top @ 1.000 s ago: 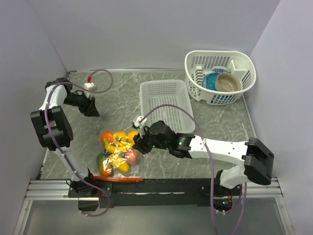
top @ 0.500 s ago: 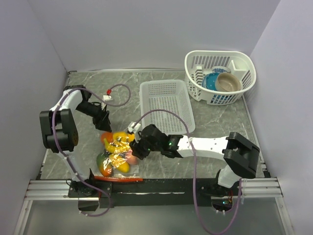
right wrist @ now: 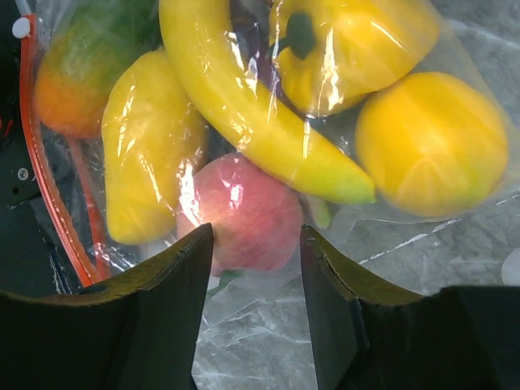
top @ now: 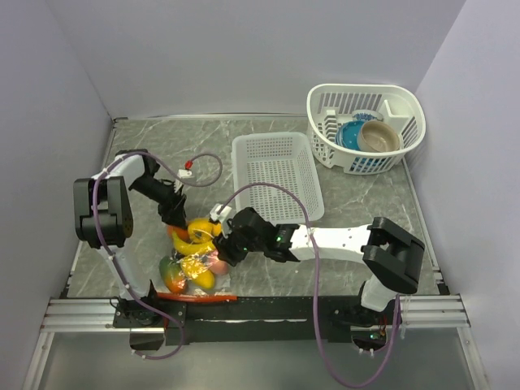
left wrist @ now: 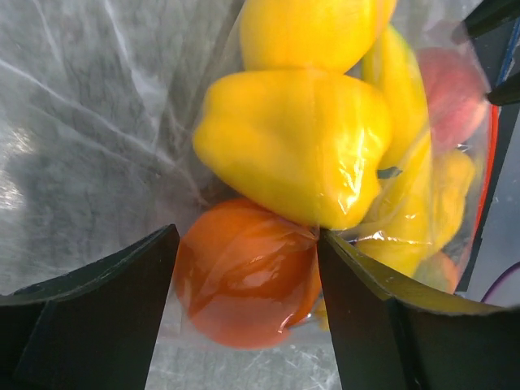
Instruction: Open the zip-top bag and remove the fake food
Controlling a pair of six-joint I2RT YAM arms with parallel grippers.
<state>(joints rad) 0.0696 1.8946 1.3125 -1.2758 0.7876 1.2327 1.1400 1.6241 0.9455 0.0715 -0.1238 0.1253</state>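
Here the zip-top bag (top: pixel 193 256) lies near-left on the table (top: pixel 357 203), fake food (left wrist: pixel 292 138) inside, zip strip (top: pixel 199 297) along its near end. The left jaws gape at its far end; the right jaws, also apart, sit nearer the strip.

the zip-top bag (top: pixel 192 258) of fake food (top: pixel 200 229) lies on the bench (top: pixel 203 140), left claw (top: pixel 175 218) at its far end, right claw (top: pixel 223 244) beside it.

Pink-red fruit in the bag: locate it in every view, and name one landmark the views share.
Top external: pink-red fruit low, left of centre, at the right side of the fruit cluster.
Left wrist: upper right corner.
Right wrist: centre of the picture.
Shared landmark: the orange-red zip strip.
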